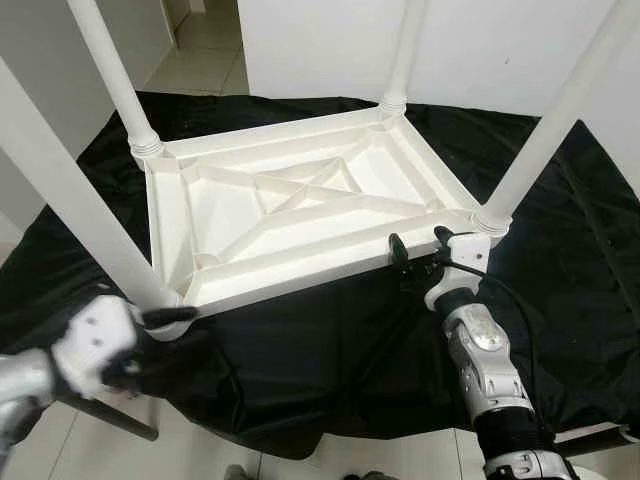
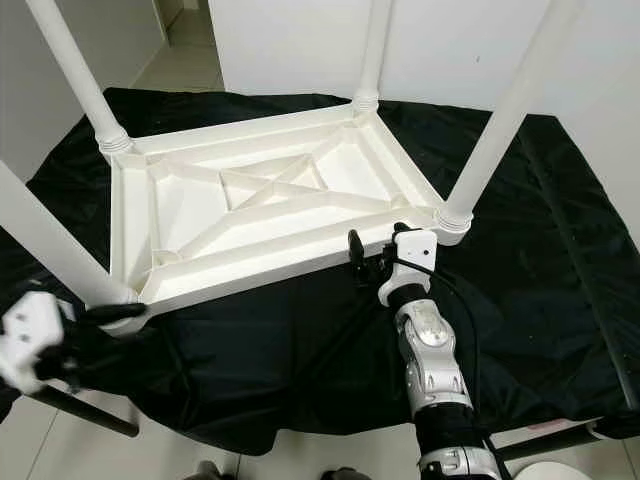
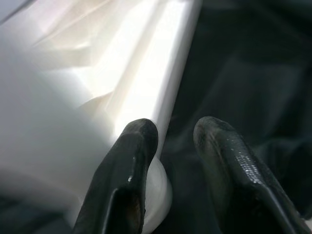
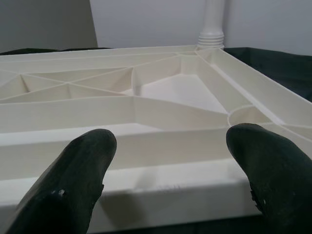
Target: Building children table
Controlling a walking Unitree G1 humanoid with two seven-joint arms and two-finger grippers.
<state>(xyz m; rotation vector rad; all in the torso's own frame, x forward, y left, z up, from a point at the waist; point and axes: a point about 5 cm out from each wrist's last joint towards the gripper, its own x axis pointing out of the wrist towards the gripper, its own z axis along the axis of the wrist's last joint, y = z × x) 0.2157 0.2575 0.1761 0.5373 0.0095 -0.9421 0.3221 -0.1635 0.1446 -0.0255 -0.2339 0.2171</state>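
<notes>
Both tools point(image 1: 420, 245) against upturned table point(image 1: 290, 215).

An upturned children table point(image 1: 290, 215) lies on a sheet point(image 1: 560, 260) spread over a table point(image 1: 200, 50), its four legs pointing up, one at each corner. The left claw point(image 1: 165, 318) sits at the near left corner. The right claw point(image 1: 418, 248) is at the near edge, beside the near right leg point(image 1: 545, 130).
</notes>
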